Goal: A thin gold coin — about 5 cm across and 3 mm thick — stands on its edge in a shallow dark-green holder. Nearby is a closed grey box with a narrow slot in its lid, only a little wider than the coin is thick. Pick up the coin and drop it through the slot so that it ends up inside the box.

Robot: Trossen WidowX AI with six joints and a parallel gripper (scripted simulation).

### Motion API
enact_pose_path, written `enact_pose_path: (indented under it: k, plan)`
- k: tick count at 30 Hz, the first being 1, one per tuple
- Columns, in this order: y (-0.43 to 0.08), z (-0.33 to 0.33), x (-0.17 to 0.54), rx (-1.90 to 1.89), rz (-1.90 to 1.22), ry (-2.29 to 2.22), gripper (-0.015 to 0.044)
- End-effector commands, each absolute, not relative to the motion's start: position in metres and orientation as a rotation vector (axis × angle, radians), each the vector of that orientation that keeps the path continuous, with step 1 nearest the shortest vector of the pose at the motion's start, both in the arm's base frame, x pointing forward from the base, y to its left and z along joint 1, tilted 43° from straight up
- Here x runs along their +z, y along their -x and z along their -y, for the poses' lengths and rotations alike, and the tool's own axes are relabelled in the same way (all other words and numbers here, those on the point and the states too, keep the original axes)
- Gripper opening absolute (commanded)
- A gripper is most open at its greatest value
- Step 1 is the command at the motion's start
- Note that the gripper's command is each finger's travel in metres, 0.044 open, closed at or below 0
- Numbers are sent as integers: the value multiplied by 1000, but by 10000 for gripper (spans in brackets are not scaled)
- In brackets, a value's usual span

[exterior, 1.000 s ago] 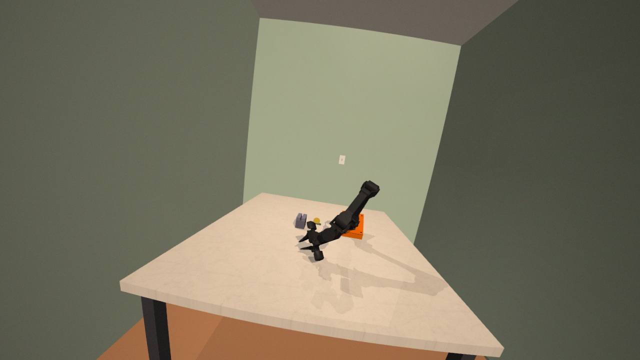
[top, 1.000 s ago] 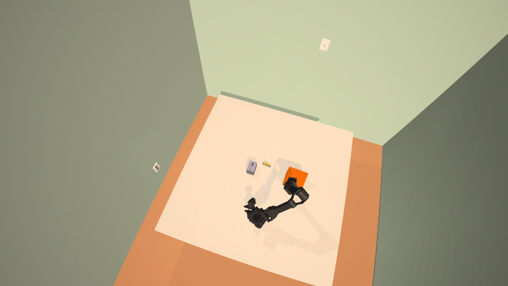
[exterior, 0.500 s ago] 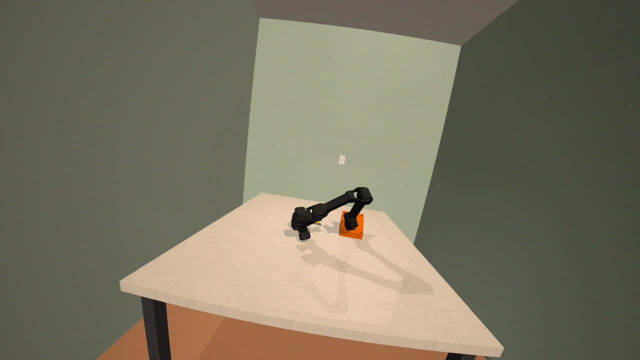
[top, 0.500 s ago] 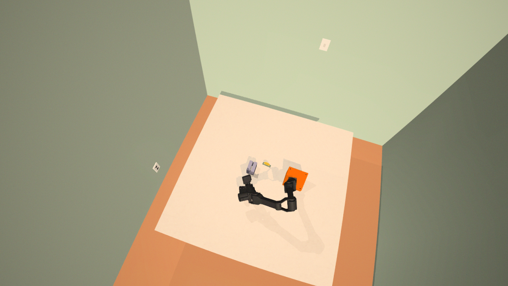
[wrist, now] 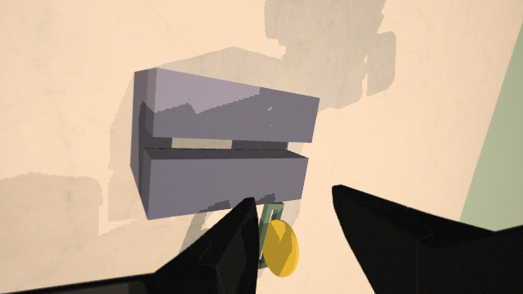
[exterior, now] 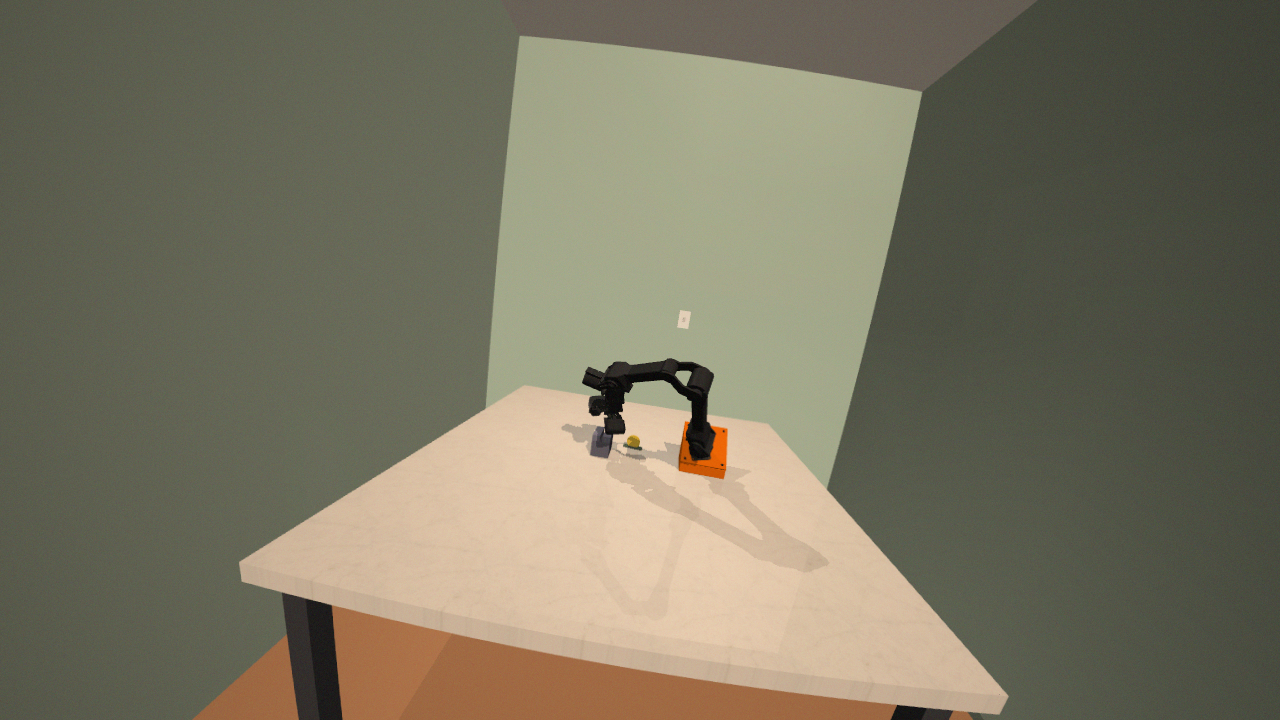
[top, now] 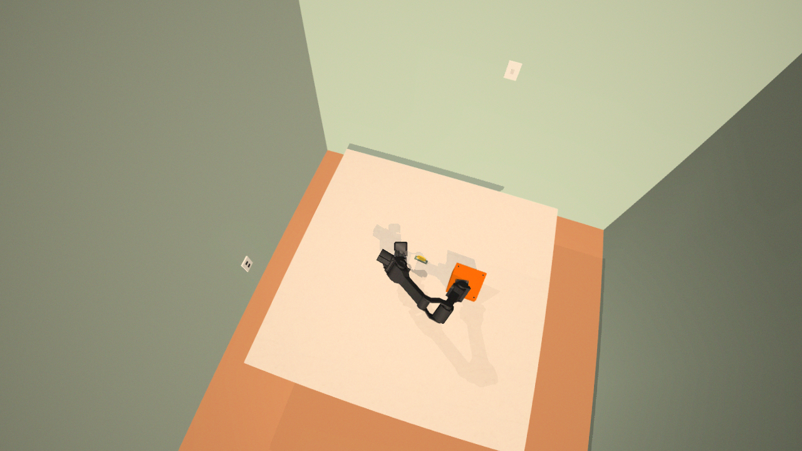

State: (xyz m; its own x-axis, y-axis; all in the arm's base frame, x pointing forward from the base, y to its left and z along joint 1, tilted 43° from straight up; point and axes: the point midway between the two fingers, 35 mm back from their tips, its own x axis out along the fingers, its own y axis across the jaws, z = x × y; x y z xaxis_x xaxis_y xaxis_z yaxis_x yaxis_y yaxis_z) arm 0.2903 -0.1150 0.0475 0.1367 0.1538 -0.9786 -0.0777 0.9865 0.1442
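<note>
The grey box (wrist: 229,180) (exterior: 600,441) sits on the table with a narrow slot (wrist: 200,144) running along its lid. The gold coin (wrist: 279,248) (exterior: 633,439) (top: 421,258) stands on edge in the dark-green holder (wrist: 267,214), just beside the box. My gripper (wrist: 293,201) (exterior: 612,424) (top: 400,247) hangs above the box, pointing down, with its fingers partly apart and nothing between them. In the wrist view the coin shows low between the two fingers, well below them. In the top view the gripper hides the box.
The arm's orange base (top: 468,280) (exterior: 702,452) stands to the right of the coin. The table (exterior: 537,555) is pale marble. Its far edge lies near the green wall.
</note>
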Motion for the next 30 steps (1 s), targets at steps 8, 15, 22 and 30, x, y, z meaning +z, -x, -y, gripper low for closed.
enact_pose_path:
  k: [8,15,22,30]
  plan:
    - [-203,171,6,316,-1423,-759,161]
    - [-197,172,4,322,-1400,-802,161]
    - [-203,151,-20,323,-1399,-803,161]
    - [-206,141,-31,323,-1398,-803,161]
